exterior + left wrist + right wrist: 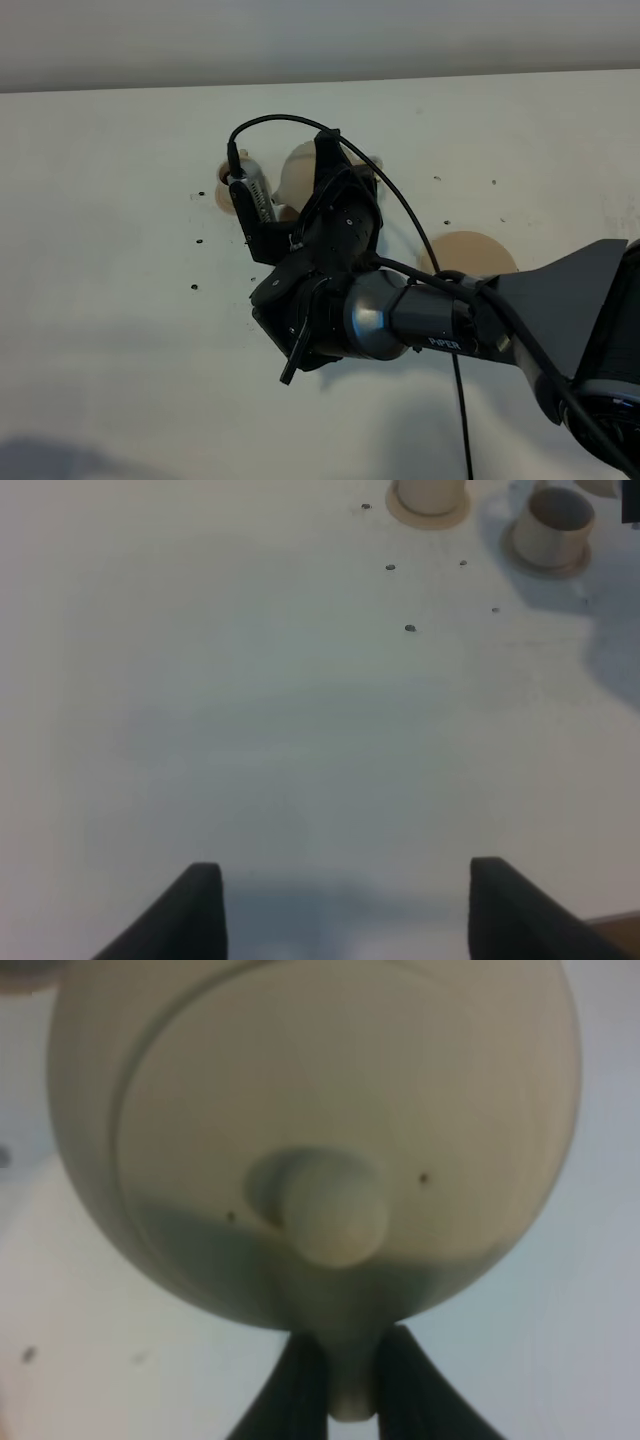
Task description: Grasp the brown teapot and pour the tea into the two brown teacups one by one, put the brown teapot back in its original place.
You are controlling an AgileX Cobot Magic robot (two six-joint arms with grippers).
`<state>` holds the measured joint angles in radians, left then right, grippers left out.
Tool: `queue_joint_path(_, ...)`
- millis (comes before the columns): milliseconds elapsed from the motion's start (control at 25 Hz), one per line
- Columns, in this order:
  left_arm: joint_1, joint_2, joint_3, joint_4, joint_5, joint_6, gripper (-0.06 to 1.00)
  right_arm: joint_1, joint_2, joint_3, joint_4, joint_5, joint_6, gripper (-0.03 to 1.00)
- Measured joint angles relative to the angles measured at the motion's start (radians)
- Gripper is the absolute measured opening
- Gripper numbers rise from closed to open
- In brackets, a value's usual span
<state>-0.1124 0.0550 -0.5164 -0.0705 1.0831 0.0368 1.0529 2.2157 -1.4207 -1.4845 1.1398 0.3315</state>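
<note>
Over by the teacups [555,525], we have the brown teapot [330,1090] pinched in the right gripper [340,1385] (left gripper [340,910] gapes empty); pouring and return seemingly remain.

From my remote station I count as follows. Brown teapot [320,1110]: one. Brown teacups [430,492] [555,522]: two. Small saucers [428,520] [545,568]: two, one under each teacup. Wide saucer [467,255]: one. Robot arm [440,325] in the high view: one.
</note>
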Motion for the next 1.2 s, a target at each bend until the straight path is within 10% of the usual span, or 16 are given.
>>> queue_joint_path(1200, 0.0, 0.0, 0.0, 0.0, 0.0, 0.0, 0.5, -0.039, 0.041, 0.0, -0.087, 0.036, -0.071, 0.1)
